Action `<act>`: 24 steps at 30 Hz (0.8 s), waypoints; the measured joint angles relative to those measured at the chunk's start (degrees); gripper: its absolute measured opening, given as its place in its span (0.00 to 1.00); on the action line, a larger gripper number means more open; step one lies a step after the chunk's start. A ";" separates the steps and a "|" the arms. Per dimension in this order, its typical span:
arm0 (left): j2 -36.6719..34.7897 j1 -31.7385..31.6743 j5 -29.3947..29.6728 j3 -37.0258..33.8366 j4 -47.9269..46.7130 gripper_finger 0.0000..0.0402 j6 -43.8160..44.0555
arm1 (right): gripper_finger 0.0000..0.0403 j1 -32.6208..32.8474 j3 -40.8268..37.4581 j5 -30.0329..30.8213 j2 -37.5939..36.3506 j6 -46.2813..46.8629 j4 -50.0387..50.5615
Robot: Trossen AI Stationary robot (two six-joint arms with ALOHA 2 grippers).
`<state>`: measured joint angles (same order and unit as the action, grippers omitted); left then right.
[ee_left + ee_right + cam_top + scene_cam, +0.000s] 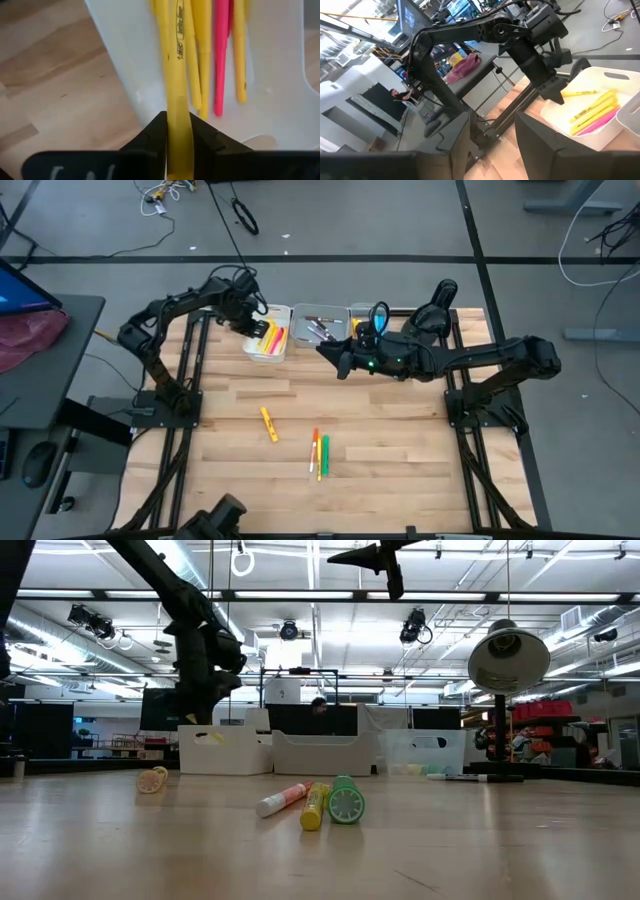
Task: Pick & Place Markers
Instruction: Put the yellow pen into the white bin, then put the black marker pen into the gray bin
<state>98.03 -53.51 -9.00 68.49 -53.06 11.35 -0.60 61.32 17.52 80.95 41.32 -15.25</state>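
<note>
My left gripper (257, 323) hangs over the left white bin (285, 352) at the table's far side, shut on a yellow marker (173, 60). Yellow and pink markers (220, 55) lie on that bin's floor. My right gripper (327, 351) stands open in the air in front of the middle bin (335, 310), with nothing between its fingers (460, 145). On the table lie a yellow-orange marker (268, 423) and a small cluster of orange, yellow and green markers (319, 452). My left gripper pinches the yellow marker near one end (179, 131) between its two fingers. The fingers come steeply from above. The marker reaches out past the fingertips over the bin (580, 92). I cannot tell whether its far end rests on the markers below.
Three bins stand in a row along the far edge, the middle one holding dark markers (320, 330). Frame rails (190, 360) run along both sides of the wooden top. A lamp-like stand (508, 660) shows at the far right. The table's near half is bare apart from the loose markers.
</note>
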 joint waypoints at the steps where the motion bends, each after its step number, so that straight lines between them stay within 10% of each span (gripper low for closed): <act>1: 0.26 0.02 -0.04 0.02 0.01 0.17 0.00 | 0.39 0.00 0.00 0.01 0.00 -0.02 0.00; 14: 0.49 0.04 -5.90 0.60 2.23 0.44 -0.04 | 0.39 0.00 0.00 -1.09 -0.18 -0.07 4.68; 24: -5.64 1.48 -16.20 8.07 0.73 0.58 -1.55 | 0.38 -1.33 0.00 -12.24 -8.04 4.74 39.25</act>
<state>92.39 -52.03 -25.20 76.56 -52.34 9.80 -1.93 61.32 5.28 72.90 46.06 24.00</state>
